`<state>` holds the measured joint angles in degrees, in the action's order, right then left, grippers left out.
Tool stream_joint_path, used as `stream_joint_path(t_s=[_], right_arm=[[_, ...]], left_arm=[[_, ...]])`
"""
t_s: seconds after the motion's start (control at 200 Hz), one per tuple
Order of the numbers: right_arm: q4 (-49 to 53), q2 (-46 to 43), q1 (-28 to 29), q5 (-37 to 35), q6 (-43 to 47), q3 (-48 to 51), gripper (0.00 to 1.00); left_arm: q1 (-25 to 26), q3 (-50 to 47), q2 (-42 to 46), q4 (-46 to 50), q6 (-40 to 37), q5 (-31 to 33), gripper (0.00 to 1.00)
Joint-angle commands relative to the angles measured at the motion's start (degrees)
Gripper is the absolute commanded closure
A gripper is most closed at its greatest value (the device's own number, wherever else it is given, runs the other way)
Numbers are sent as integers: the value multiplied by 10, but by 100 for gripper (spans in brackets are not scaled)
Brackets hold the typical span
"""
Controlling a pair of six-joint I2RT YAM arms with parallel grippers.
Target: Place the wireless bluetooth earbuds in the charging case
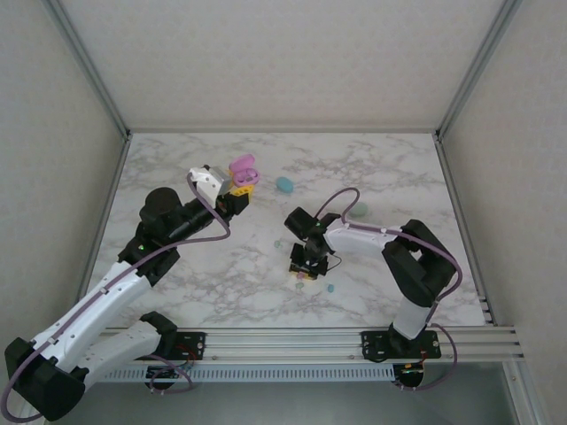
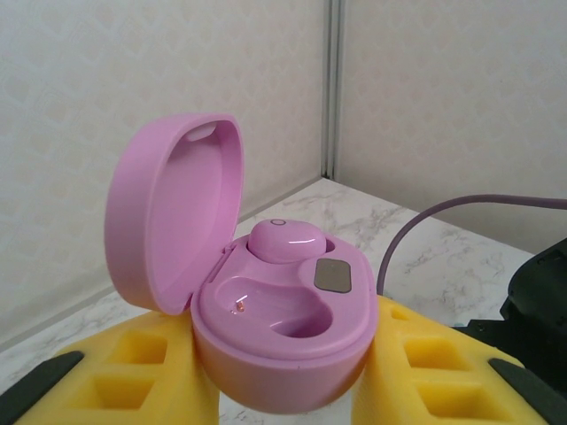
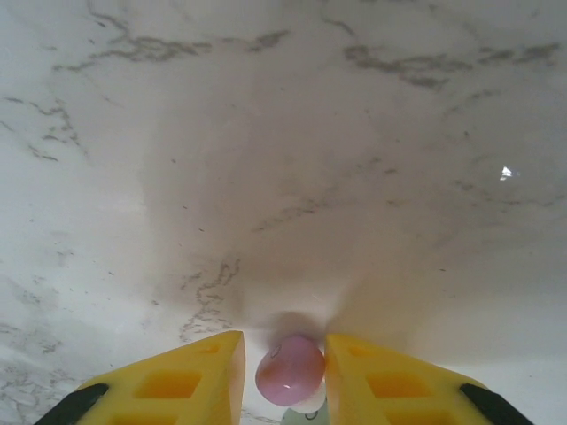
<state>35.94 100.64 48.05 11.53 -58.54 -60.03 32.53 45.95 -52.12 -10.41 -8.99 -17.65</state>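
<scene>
The left gripper [image 1: 237, 190] is holding the pink charging case [image 1: 242, 170] toward 11 o'clock from the middle of the bench [image 1: 399, 168]. Its yellow fingers [image 2: 151, 367] are pressing narrow against the case's two sides. In the left wrist view the case is sitting upright, with its lid [image 2: 168, 212] standing open at the 9 o'clock side. A seated pink earbud [image 2: 285, 241] is lying in the well at 12 o'clock. The well at 6 o'clock is showing bare, with a small contact glinting in it.

The right gripper [image 1: 304, 270] is pointing down at the bench, about 5 o'clock from the middle. In the right wrist view its fingers are standing narrow, and a loose pink earbud [image 3: 291, 367] is sitting between their tips. The finger at 3 o'clock is touching this earbud. At 9 o'clock a small gap is showing between pad and earbud, so it is not gripped.

A teal case [image 1: 284, 184] is lying closed at 12 o'clock, near the pink charging case but apart from it. A pale green case [image 1: 359, 210] is lying toward 3 o'clock. A teal earbud [image 1: 330, 288] is resting on the bench just beside the right gripper, at its 4 o'clock.
</scene>
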Motion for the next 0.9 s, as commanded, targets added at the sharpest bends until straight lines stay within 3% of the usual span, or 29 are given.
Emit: stream_joint_path(t_s=[0.0,0.896], right_arm=[[47,18,10,-27,35,-33,71],[189,111,55,-106,150,-152,72]], left_arm=[[2,13,4,-7,0,-1,71],[2,4,22,-4,0,16,71]])
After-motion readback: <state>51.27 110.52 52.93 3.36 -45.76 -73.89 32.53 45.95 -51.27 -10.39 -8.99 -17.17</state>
